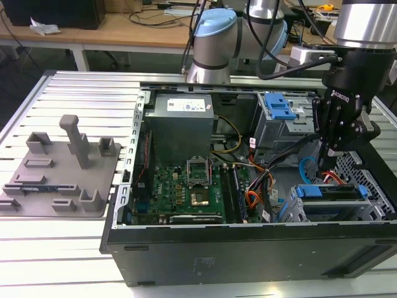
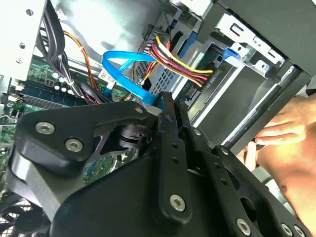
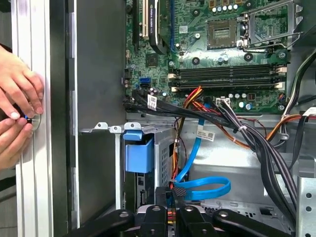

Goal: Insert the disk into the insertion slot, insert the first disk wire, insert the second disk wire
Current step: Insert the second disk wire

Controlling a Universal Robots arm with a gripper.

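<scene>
Disk (image 1: 329, 192), in its blue caddy, is sitting inside the insertion slot (image 1: 372, 186), the low perforated grey cage at the near corner of the open computer case (image 1: 248, 248) on the exterior view's right. Immediately behind the disk's rear end, the second disk wire (image 3: 210, 187) is lying in a light-blue loop, and in the second wrist view the same flat cable (image 2: 126, 69) is curving past the first disk wire (image 2: 177, 64), whose red, orange and yellow strands are ending in a black plug at the back of the drive. The gripper (image 1: 327, 162) is hanging just above this cable area, over the far end of the cage; its fingers (image 3: 170, 197) are standing close together on the black plug of the blue cable, so it is reading as clamped on the second disk wire. Farther back, the taller grey bay with the blue latch (image 1: 279, 107) is standing against the case wall. To the exterior view's left, the motherboard (image 1: 186, 186) is lying exposed. In both wrist views, a person's hands (image 3: 17, 113) are showing at the edge of the picture.
</scene>
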